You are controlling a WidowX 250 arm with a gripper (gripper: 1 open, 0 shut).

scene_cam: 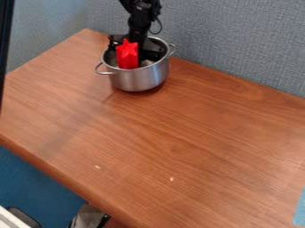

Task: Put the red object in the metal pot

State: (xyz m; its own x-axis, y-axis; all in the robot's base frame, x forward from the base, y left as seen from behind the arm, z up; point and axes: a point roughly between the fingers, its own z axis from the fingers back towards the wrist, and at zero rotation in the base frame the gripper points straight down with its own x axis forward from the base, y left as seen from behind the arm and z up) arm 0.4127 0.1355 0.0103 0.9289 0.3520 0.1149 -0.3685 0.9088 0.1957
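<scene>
The shiny metal pot (pixel 141 75) stands near the far left corner of the wooden table. The red object (pixel 127 53) stands on end inside it, its top poking above the rim. My black gripper (pixel 132 41) comes down from above into the pot's mouth, its fingers beside and behind the red object. The fingertips are dark and partly hidden by the bar, which rests inside the pot.
The brown wooden table (pixel 179 142) spreads toward the camera and to the right. A grey wall rises behind the pot. The table's left and front edges drop off to a blue floor, where some equipment (pixel 86 219) shows at the bottom.
</scene>
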